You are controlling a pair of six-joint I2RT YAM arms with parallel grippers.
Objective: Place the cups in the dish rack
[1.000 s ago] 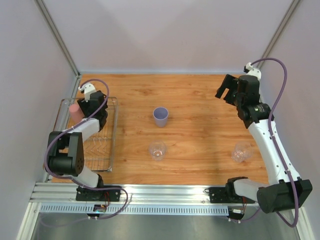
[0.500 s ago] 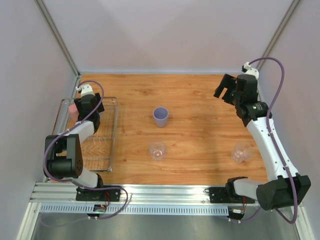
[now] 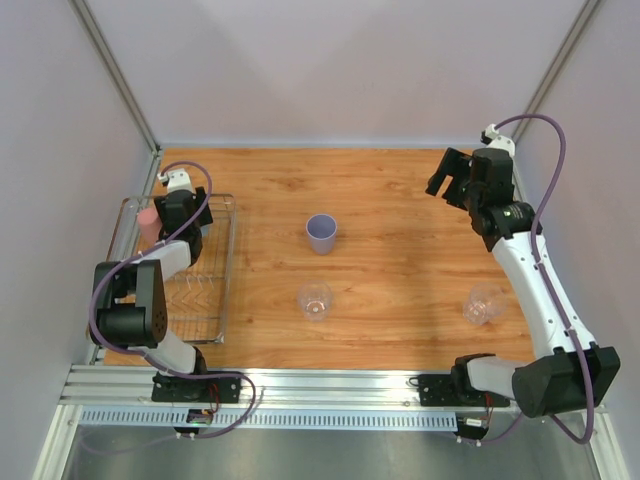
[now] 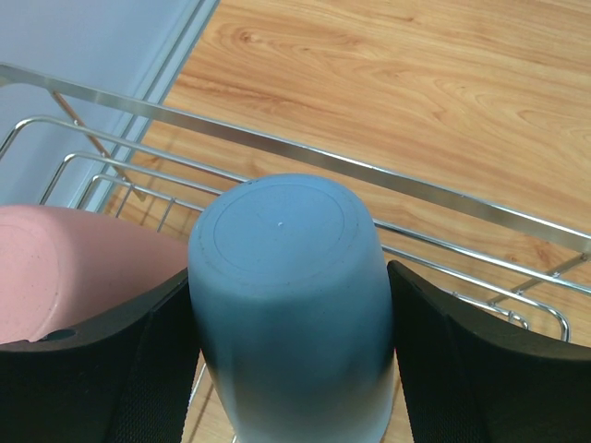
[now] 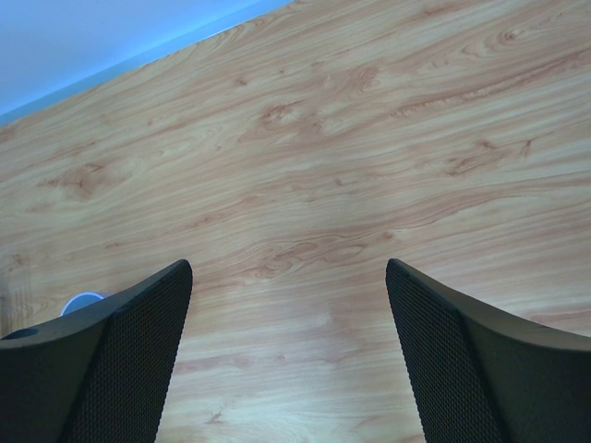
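Grained table (image 4: 416, 92); left tool (image 4: 288, 309) clasps smooth blue cup (image 4: 282, 245).

top view looks down on the whole table (image 3: 400, 200). left wrist view sits close over the dish rack (image 4: 369, 171); right wrist view faces wood, lavender cup (image 5: 85, 301) lower left.

Wooden table (image 3: 400, 200): dish rack (image 3: 205, 296), three cups (image 3: 321, 233)

No text, label, brand mark, number or sign was legible on anything in the 3 views.
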